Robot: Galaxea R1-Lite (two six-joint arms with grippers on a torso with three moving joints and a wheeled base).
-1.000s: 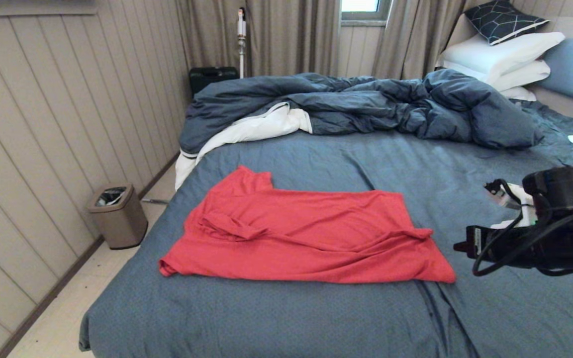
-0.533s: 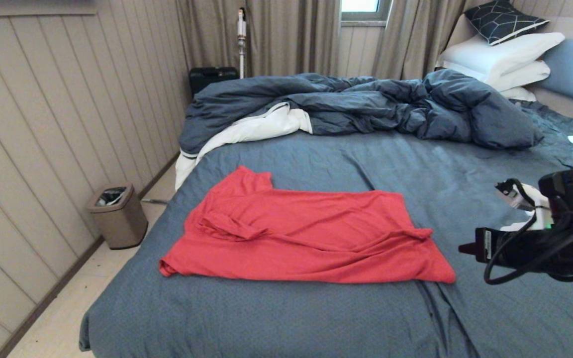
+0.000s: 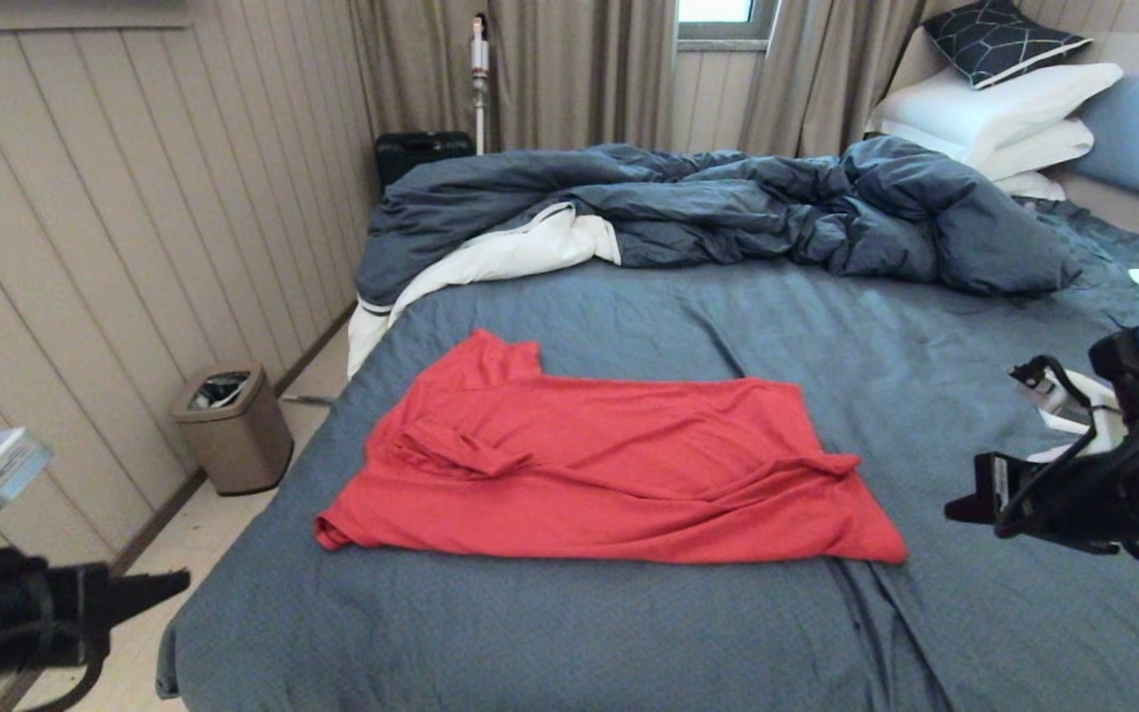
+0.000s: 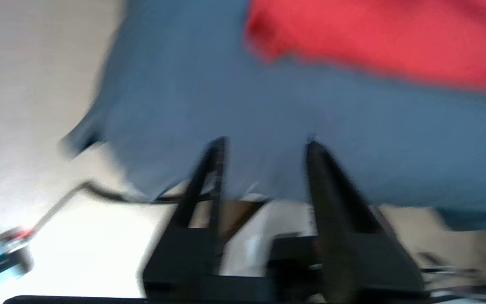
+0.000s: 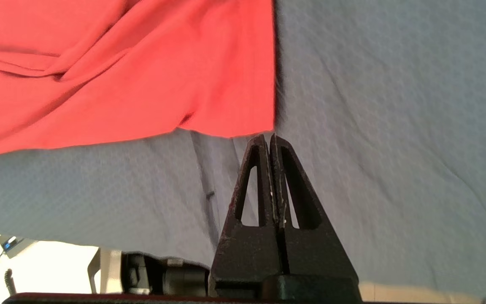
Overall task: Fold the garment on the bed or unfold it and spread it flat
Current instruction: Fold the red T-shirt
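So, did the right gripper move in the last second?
Yes. The right gripper has drawn back to the right, farther from the garment, which lies unmoved.

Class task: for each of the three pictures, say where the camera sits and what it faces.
Head view: on the head, looking down at the slate-blue bed; both arms show.
Left wrist view: behind the open left gripper, facing the bed's edge.
Right wrist view: behind the shut right gripper.
Shared: the bright red thin-knit T-shirt.

We see the shirt (image 3: pixel 599 465) on the bed (image 3: pixel 550 633), between left claw (image 3: pixel 169 585) and right claw (image 3: pixel 960 511), duvet (image 3: pixel 728 213) beyond.
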